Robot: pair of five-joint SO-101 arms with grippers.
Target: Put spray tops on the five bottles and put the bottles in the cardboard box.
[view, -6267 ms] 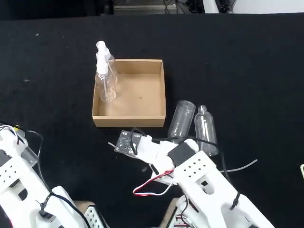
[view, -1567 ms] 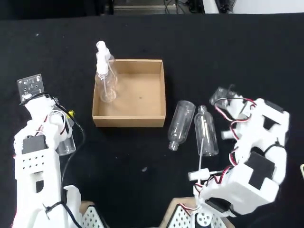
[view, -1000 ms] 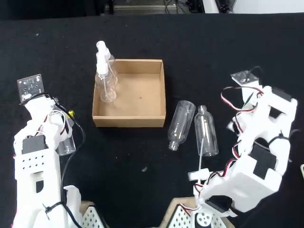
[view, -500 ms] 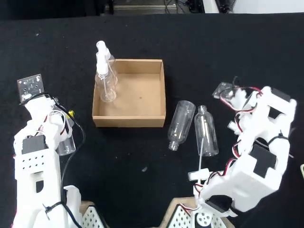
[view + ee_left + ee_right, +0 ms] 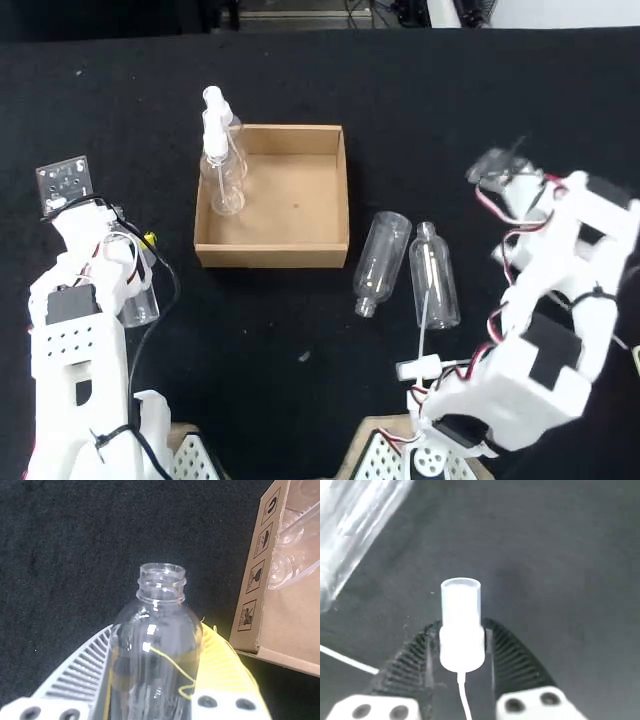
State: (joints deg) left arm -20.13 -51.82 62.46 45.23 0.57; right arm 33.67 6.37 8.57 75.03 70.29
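My right claw (image 5: 461,629) grips a spray top (image 5: 461,600) well right of the box (image 5: 272,256), while the open bottle (image 5: 161,587) it belongs on sits clamped in my left claw (image 5: 158,630) on the box's left side, neck pointing out beyond that claw

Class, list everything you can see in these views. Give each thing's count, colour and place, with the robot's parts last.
table: one, black, under everything
cardboard box: one, brown, mid-table
capped bottles: two, clear with white spray tops, in the box by its left wall
bare bottles: two, clear, lying side by side right of the box
open bottle: one, clear, in the left gripper
spray top: one, white, in the right gripper
loose spray top: one, white, on the table near the bare bottles
left gripper: one, white and yellow
right gripper: one, white with dark fingers
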